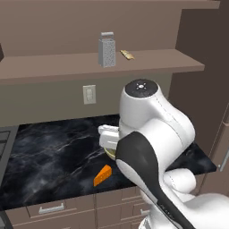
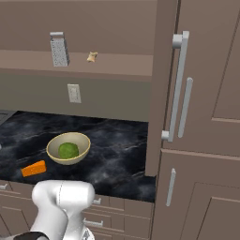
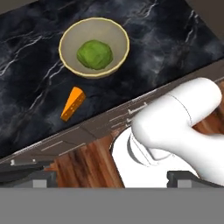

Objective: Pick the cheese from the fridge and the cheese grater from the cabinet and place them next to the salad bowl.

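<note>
The orange cheese [image 3: 72, 103] wedge lies on the black marble counter just beside the cream salad bowl [image 3: 70, 43], which holds a green mound of salad [image 3: 94, 54]. From the right base the cheese [image 2: 34, 168] sits front-left of the bowl [image 2: 70, 160]; from the left base the cheese [image 1: 102, 175] shows near the counter's front edge. The grey cheese grater [image 1: 106, 53] [image 2: 59, 49] stands upright on the cabinet shelf board [image 1: 147, 62]. My gripper [image 3: 111, 180] hangs high over the counter's front edge, open and holding nothing. The fridge is in view on the right.
A small tan scrap [image 1: 127, 54] lies on the shelf right of the grater. A wall outlet [image 2: 73, 93] is under the shelf. A tall brown panelled fridge with long handles [image 2: 180, 89] bounds the counter on the right. Drawers [image 1: 51, 208] run below.
</note>
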